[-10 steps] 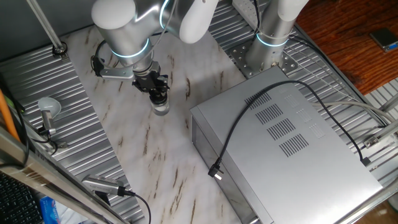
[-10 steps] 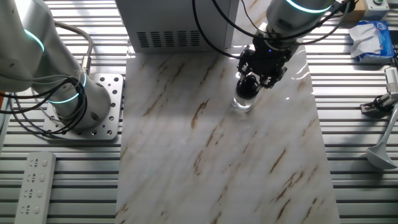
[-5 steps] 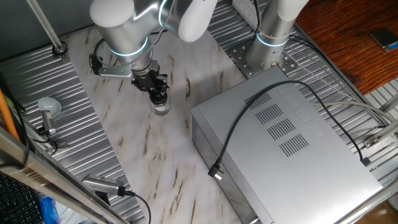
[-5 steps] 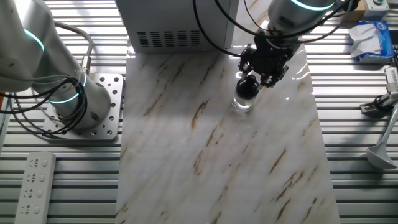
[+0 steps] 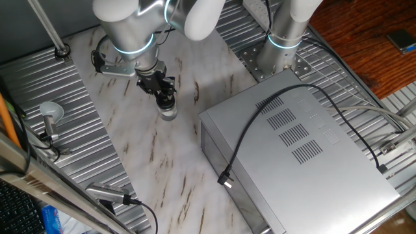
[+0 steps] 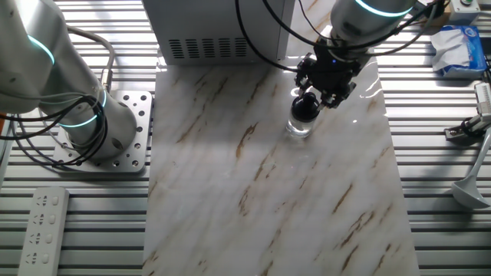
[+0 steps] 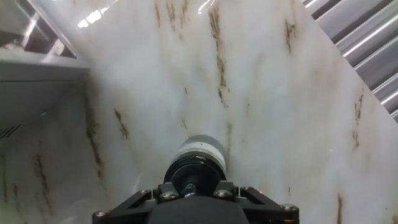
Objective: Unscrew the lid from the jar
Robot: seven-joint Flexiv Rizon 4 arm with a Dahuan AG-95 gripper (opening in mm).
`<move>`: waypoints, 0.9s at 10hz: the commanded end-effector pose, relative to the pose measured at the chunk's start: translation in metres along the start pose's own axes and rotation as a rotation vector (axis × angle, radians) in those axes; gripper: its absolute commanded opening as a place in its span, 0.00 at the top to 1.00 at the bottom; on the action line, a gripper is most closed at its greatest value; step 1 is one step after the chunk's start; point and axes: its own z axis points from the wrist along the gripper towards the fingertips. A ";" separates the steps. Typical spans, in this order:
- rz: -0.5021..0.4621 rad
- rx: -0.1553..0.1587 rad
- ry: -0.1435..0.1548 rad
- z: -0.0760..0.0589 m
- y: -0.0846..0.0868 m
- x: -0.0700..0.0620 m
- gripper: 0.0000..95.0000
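Tool (image 6: 311,98) looks clamped on the lid (image 6: 305,108), centre-top of frame; lid sits atop the jar (image 6: 298,127), so unscrewing remains.

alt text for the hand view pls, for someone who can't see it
Seen from the robot's hand looking down its gripper, a small dark lid on a tiny clear jar sits directly below the black fingers. The jar stands upright on a white marble table with brown veins; a grey metal box fills the upper left.

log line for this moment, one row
phase: unscrewing | gripper: shut on lid | jar: upright on marble table
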 end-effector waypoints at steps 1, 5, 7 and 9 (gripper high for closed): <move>0.021 -0.008 -0.008 0.000 0.000 -0.001 0.60; 0.115 -0.012 -0.020 -0.001 0.000 -0.001 0.60; 0.164 -0.013 -0.020 -0.001 0.000 -0.001 0.60; 0.239 -0.014 -0.021 -0.001 0.000 -0.001 0.60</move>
